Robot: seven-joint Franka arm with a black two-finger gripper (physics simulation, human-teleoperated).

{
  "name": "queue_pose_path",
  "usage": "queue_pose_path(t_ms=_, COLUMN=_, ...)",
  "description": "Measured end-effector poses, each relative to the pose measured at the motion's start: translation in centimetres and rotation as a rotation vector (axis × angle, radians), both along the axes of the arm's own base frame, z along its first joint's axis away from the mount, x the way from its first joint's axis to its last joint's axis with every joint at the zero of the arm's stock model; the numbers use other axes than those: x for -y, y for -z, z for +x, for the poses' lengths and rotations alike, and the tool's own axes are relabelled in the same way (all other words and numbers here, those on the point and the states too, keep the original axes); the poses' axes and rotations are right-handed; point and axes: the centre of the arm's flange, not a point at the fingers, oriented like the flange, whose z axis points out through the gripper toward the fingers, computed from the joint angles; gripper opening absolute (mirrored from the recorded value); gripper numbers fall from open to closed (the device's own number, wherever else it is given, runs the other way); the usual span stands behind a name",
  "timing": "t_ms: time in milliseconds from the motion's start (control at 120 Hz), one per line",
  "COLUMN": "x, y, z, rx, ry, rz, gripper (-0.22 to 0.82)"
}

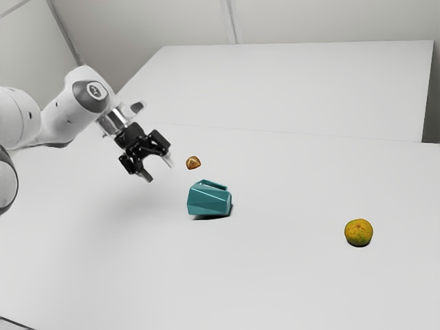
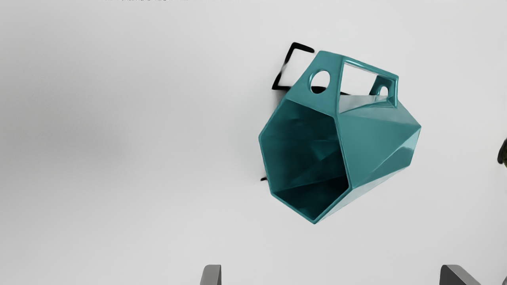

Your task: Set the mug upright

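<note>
Because the mug point(image 1: 210, 200) lies on its side on the table point(image 1: 275, 275), with its open mouth towards the arm and its base pointing away, getting it upright looks to be a matter of lifting that mouth end. The gripper point(image 1: 159, 170) hangs clear of the mug on its mouth side, fingers spread wide with nothing between them. I'd bring it in slowly and line it up before closing, since the walls are faceted and a pinch across a slanting ridge could well skid off. Two flat faces, or one wall near the rim point(image 2: 343, 154) with a finger inside and one outside, should give a firmer bite. The handle point(image 2: 334, 67) juts from the mug's side and could snag a fingertip, so leave it room. Once the mug is held, raise the mouth while turning it over the base edge, gently enough that the base doesn't skate. Let go only when the bottom sits flat. The yellow fruit point(image 1: 359, 232) is well beyond the mug's base; the small brown thing point(image 1: 193, 163) is nearer the mug, so swing wide of it.
</note>
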Motion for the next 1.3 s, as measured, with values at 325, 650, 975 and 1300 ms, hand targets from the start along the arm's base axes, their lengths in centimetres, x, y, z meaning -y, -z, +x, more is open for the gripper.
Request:
queue_pose_path(t_ms=325, x=2.4, y=5.8, z=0.9, rx=-0.063, ry=-0.103, rz=-0.166, gripper=0.6)
queue_pose_path(t_ms=650, x=6.6, y=8.4, z=0.6, rx=-0.111, ry=-0.162, rz=-0.285, gripper=0.6)
queue_pose_path(t_ms=975, x=7.3, y=9.3, z=1.1, rx=-0.112, ry=-0.201, rz=-0.309, gripper=0.15)
queue_pose_path(t_ms=1300, x=8.3, y=7.0, z=2.2, rx=-0.065, ry=-0.159, rz=-0.276, gripper=-0.13)
